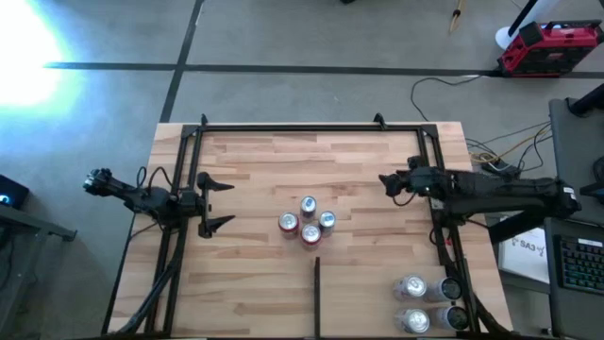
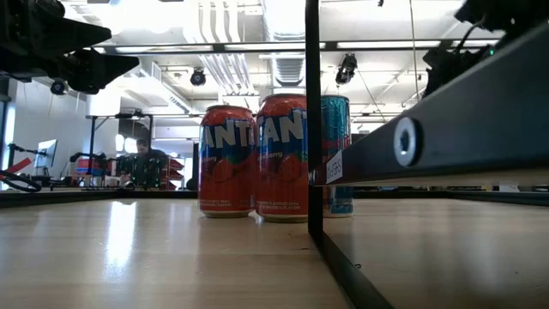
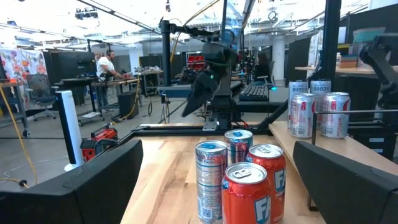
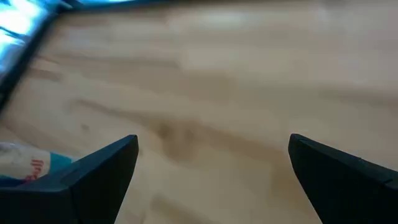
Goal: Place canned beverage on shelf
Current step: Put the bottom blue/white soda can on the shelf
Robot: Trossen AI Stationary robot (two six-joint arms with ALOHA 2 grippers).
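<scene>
- Workshop floor surrounds the shelf (image 1: 359, 170), a light wooden board in a black tube frame, with a thin divider (image 1: 317, 293) at its near edge.
- Four cans (image 1: 307, 221) stand upright in a tight cluster at mid-board; the wrist view shows two red ones and two silver-blue ones, touching or nearly so.
- More cans (image 1: 413, 304) sit at the near right corner, beside the frame; they stand upright.
- Left gripper (image 1: 215, 201) hovers at the left edge, jaws spread wide and empty, facing the cluster.
- Right gripper (image 1: 389, 182) hovers over the right side of the board, jaws likewise wide and empty; its wrist view shows bare wood with one can at the margin.
- Risk 1: the cluster leaves little room between cans, so a finger entering for one can would likely push a neighbour and topple it.
- Risk 2: both arms face the centre; a simultaneous reach could bring them into contact.
- Risk 3: a low sweep from either side could strike the frame or divider.
</scene>
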